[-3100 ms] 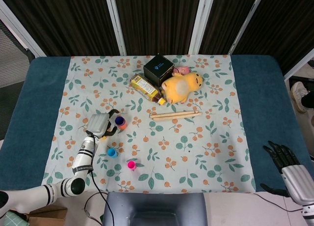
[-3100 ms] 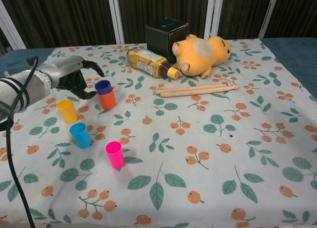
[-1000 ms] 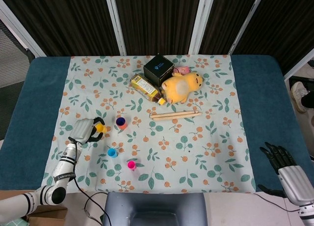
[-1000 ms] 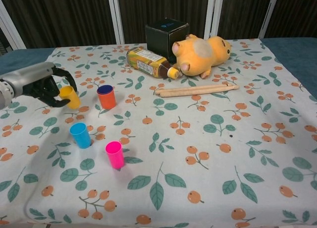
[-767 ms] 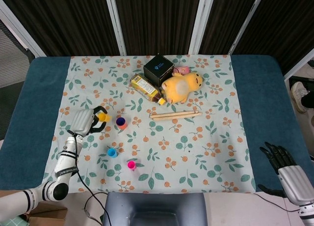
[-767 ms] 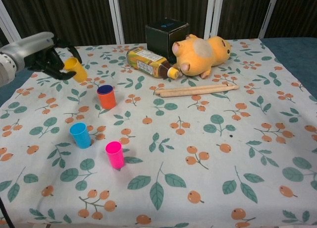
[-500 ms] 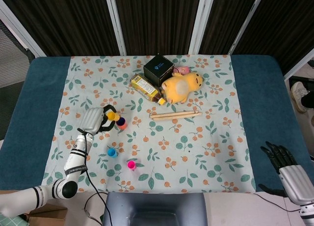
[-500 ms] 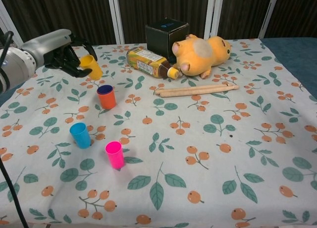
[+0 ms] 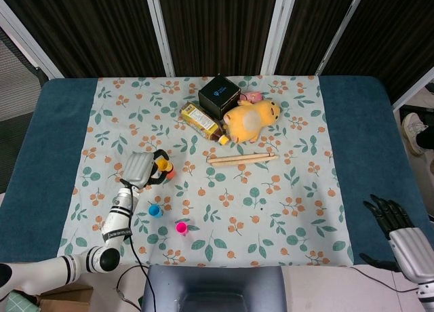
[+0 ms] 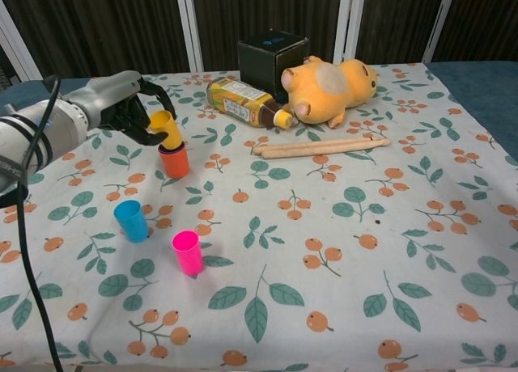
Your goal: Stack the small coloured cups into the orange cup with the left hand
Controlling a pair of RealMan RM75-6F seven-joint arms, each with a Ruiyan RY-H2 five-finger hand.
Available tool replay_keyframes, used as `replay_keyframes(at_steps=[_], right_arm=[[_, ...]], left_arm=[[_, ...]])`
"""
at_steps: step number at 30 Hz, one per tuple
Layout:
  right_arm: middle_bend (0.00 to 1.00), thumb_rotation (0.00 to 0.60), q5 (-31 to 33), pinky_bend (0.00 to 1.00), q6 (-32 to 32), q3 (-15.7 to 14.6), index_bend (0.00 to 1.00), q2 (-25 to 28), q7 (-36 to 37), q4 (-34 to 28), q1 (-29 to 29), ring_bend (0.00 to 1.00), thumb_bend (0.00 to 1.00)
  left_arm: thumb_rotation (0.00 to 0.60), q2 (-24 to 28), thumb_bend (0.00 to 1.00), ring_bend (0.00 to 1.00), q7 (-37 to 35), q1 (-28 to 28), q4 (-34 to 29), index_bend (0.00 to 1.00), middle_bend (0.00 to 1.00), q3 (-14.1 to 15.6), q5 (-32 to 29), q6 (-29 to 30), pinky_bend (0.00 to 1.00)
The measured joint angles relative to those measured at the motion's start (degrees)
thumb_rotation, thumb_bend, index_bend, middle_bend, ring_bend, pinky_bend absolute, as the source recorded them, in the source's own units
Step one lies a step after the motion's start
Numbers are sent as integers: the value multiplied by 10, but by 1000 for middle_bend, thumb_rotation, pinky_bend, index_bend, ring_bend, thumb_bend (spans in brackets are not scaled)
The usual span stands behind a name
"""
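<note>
My left hand [image 10: 121, 107] [image 9: 141, 168] holds a yellow cup [image 10: 166, 129] [image 9: 162, 165] tilted just above the orange cup [image 10: 174, 161], its base at the orange cup's rim. In the head view the orange cup [image 9: 169, 170] is mostly hidden behind the hand and yellow cup. A blue cup [image 10: 131, 220] [image 9: 154, 210] and a pink cup [image 10: 188, 252] [image 9: 181, 227] stand upright on the cloth nearer the front. My right hand [image 9: 393, 220] hangs off the table's right front corner, fingers spread, holding nothing.
At the back lie a black box [image 10: 272, 55], a tea bottle [image 10: 243, 102] on its side, a yellow plush toy [image 10: 332, 86] and two wooden sticks [image 10: 320, 148]. The floral cloth [image 10: 364, 251] covers the table.
My left hand has carried the yellow cup from the left, up and rightward, and it is now right over the orange cup. The right hand has stayed put.
</note>
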Motion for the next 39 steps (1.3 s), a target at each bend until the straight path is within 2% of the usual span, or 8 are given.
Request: replay_keyframes(at_steps=[7,12,14,21,26,32,35,39], right_arm=[[0,600,0,0,1,0,0,0,1,0,0,0,118],[0,600,1,0,1,1,0,1,2,1,-1,0,118],[0,600,0,0,1,1,0,1,1,1,-1,0,118],[0,600,-3,0,2,0,0,-1,-2,1,-1,0,118],[0,600,-5,0,2,-1,0,-2,-4,2,-2,0,118],[0,600,-12,0,-3,-5,0,-5,-12,0,0,0,118],[0,600,-18,0,-2,-8,0,-6,-13,-1,-1,0,117],[0,600,-19,0,-3,-9,0,-6,-14,-1,0,0,117]], left_arm=[[600,-11,373,1000,7,-7,17,532,1000,2,-10,-11,1000],[600,-13,375,1000,7,-8,22,70,1000,2,-15,-15,1000],[600,-11,372,1000,6,-8,19,6,1000,2,-14,-15,1000],[600,10,362,1000,7,2,-24,6,1000,12,5,-6,1000],[600,51,355,1000,0,25,-104,63,1000,35,42,8,1000],[600,123,360,1000,-36,86,-217,100,1000,105,123,31,1000],[600,143,360,1000,-57,117,-231,103,1000,145,165,40,1000],[600,149,359,1000,-77,140,-228,106,1000,171,197,48,1000]])
